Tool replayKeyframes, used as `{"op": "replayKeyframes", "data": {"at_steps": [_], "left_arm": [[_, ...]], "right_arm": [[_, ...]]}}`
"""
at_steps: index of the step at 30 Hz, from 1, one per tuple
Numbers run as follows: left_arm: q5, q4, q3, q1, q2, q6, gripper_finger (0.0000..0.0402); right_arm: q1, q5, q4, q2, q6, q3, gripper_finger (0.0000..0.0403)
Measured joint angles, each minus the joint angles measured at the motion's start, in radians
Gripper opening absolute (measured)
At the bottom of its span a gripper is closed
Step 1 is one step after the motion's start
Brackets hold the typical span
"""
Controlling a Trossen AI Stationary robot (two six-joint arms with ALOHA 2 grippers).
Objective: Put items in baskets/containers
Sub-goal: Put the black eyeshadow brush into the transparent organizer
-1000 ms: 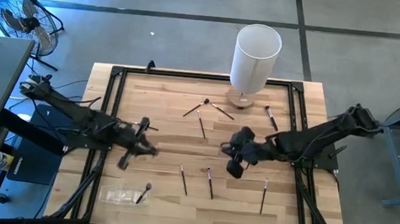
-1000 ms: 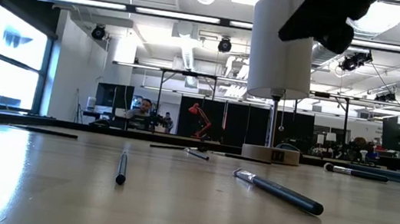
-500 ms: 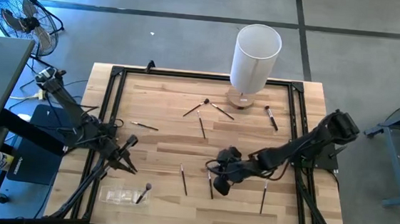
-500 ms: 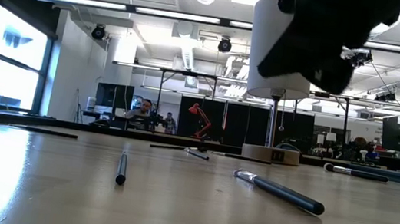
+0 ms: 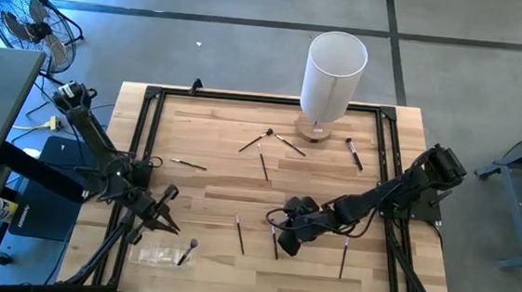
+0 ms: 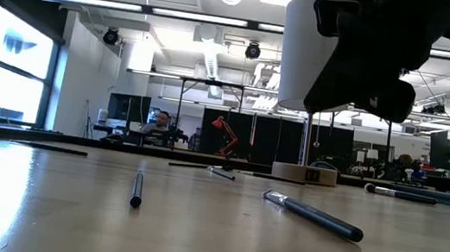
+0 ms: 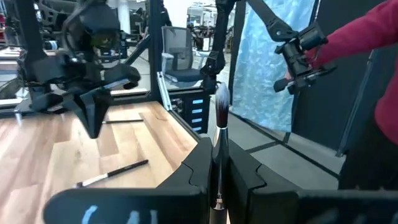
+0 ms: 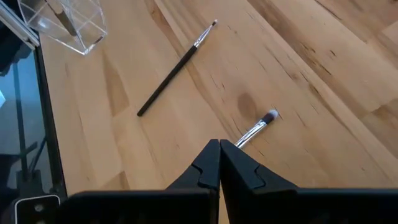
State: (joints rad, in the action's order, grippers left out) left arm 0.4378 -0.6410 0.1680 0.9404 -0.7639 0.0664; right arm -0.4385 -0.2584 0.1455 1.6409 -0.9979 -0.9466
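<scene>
Now the right gripper [image 5: 279, 242] has dropped from above mid-table to just above the brushes near the table's [image 5: 333, 184] front centre, its fingers shut and empty. Meanwhile the left gripper [image 5: 169, 227], clamped on a brush [image 7: 220, 127], has swung toward the clear tray [image 5: 158, 255] at the near left, ready to drop it. Only the left wrist view shows a brush between closed fingers; from overhead both grippers' fingers are too small to read.

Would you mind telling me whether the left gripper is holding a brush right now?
Yes, in the left wrist view the left gripper has its jaws shut on a brush, whose tuft sticks up between them.
</scene>
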Motion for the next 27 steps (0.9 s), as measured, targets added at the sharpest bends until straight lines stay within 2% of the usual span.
{"op": "replayKeyframes", "data": {"at_steps": [12, 18, 24, 27], "left_arm": [[0.027, -0.294, 0.004, 0.044, -0.286, 0.044, 0.0013], [0.008, -0.300, 0.044, 0.044, -0.389, 0.073, 0.0013], [-0.006, -0.299, 0.050, 0.043, -0.428, 0.110, 0.0013], [-0.010, -0.295, 0.050, 0.042, -0.432, 0.134, 0.0032]], "right_arm": [[0.000, 0.002, 0.001, 0.000, -0.016, 0.000, 0.0001], [0.000, 0.003, 0.000, 0.000, -0.020, 0.000, 0.0001], [0.000, 0.003, 0.000, 0.000, -0.023, 0.000, 0.0001], [0.000, 0.003, 0.000, 0.000, -0.023, 0.000, 0.0000]]}}
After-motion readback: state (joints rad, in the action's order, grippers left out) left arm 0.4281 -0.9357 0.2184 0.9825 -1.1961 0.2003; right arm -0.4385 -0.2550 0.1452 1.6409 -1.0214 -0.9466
